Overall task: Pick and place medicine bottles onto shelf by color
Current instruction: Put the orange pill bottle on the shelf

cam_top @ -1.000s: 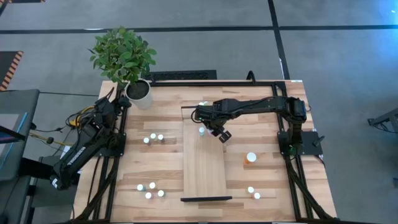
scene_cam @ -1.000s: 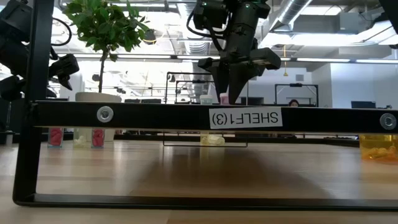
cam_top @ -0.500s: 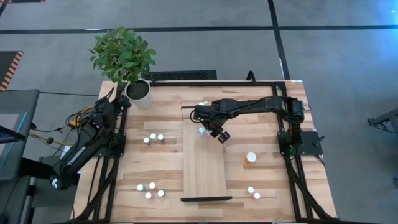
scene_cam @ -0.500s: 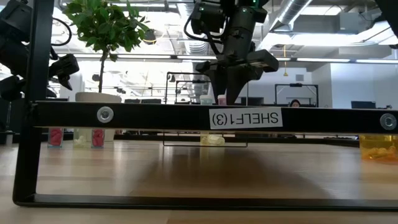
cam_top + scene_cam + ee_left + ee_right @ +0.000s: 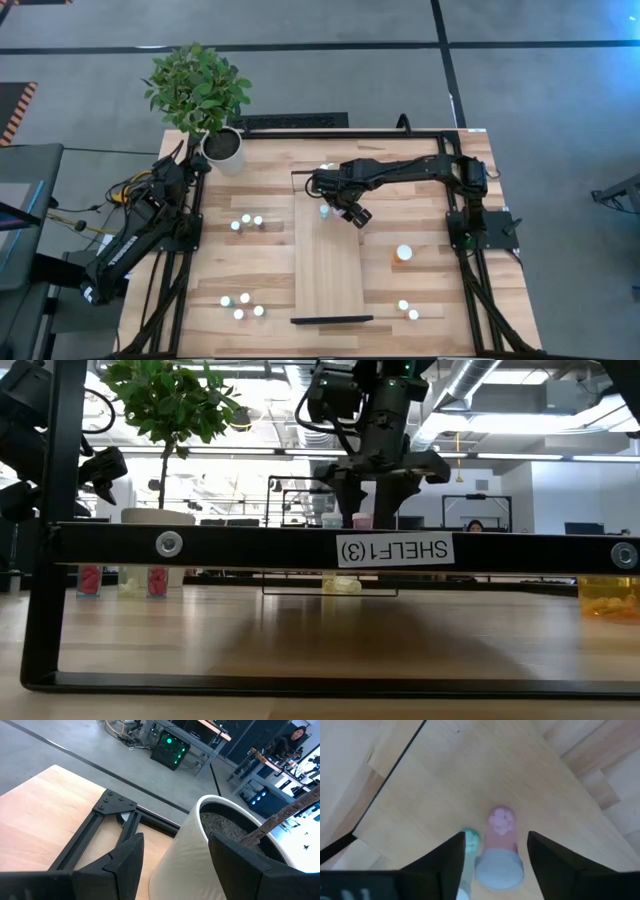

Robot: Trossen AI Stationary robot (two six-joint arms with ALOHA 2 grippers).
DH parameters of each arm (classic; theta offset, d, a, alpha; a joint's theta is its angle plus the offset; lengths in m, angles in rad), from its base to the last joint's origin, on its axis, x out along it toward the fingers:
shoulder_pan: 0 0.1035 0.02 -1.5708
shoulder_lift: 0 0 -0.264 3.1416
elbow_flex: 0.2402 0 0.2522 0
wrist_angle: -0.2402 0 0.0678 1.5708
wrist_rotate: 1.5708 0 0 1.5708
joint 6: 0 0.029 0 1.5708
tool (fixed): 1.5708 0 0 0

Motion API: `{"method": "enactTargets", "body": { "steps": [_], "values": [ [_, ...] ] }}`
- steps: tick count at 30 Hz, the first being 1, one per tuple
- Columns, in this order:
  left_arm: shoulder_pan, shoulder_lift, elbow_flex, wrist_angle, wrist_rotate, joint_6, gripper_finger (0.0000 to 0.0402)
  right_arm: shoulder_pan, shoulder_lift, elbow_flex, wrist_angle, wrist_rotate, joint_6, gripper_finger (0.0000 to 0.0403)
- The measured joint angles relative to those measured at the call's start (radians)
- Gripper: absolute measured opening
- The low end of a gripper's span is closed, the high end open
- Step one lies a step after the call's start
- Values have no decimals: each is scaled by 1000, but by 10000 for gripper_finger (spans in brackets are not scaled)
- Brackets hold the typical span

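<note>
Between the parted dark fingers of the right gripper (image 5: 492,851), clear of both, stands upright a small pink-filled white-capped bottle (image 5: 499,851) on the long light-wood shelf (image 5: 327,270), green-filled bottle (image 5: 469,840) half hidden alongside; left gripper (image 5: 172,855) spread beside white plant pot (image 5: 200,855).

The right gripper (image 5: 385,478) hangs spread above a pink bottle (image 5: 361,521) on the shelf (image 5: 250,546).

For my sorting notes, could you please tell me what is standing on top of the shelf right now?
On the shelf, at its far end, a pink-filled bottle stands between the right claw's open fingers, beside a teal bottle. The claw partly covers the teal one.
</note>
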Motion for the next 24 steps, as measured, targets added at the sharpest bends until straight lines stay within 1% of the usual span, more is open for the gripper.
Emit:
{"method": "enactTargets", "body": {
  "steps": [3,6,14,19,22,24],
  "values": [
    [0,0,0,0,0,0,210,5,-1,28,-27,-3,-9,260],
    [0,0,0,0,0,0,210,9,-1,63,-73,-1,-14,267],
    [0,0,0,0,0,0,210,14,-2,174,-204,3,-86,270],
    [0,0,0,0,0,0,210,15,-24,251,-352,12,-210,268],
    [0,0,0,0,0,0,210,30,-78,261,-404,79,-264,260],
    [0,0,0,0,0,0,210,54,-120,263,-438,160,-275,251]
  ]
}}
